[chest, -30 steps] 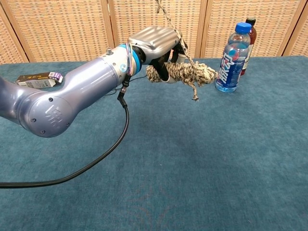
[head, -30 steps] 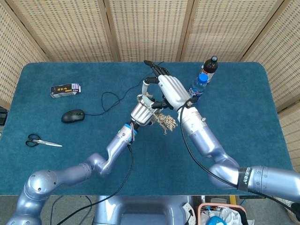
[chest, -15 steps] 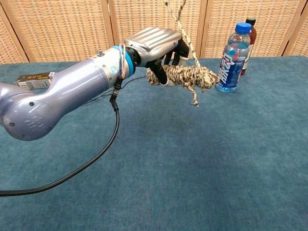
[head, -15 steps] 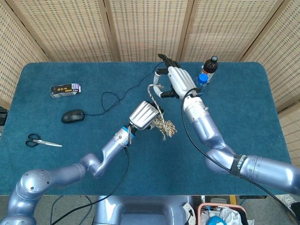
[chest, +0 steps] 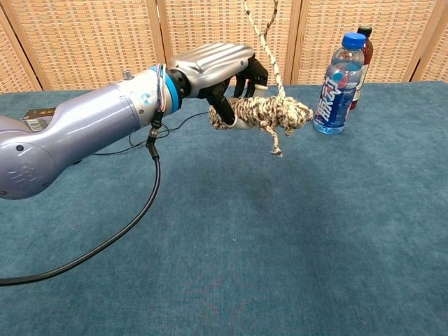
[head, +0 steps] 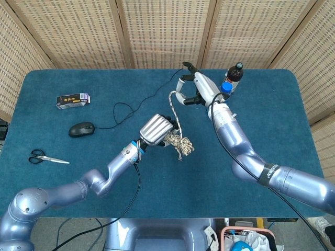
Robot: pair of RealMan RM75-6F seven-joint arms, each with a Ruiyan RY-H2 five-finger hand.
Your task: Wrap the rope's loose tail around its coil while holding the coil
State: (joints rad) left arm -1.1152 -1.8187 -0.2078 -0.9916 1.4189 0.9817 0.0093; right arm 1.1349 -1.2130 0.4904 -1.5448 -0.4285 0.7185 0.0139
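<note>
My left hand (head: 154, 129) (chest: 213, 66) grips the speckled rope coil (head: 178, 144) (chest: 262, 112) and keeps it lifted above the blue table. A short frayed end hangs down from the coil. The loose tail (head: 172, 107) (chest: 269, 31) rises from the coil in a taut loop to my right hand (head: 201, 89), which pinches it farther back over the table. In the chest view the right hand is out of frame; only the tail runs off the top edge.
Two bottles (head: 230, 81) (chest: 339, 73) stand just right of the right hand and the coil. A black mouse (head: 81, 128) with its cable, a small box (head: 73, 99) and scissors (head: 44, 157) lie on the left of the blue table (head: 272, 136).
The right hand has pulled back and to the right, drawing the tail away from the coil. The left hand has shifted slightly left and nearer with the coil.
</note>
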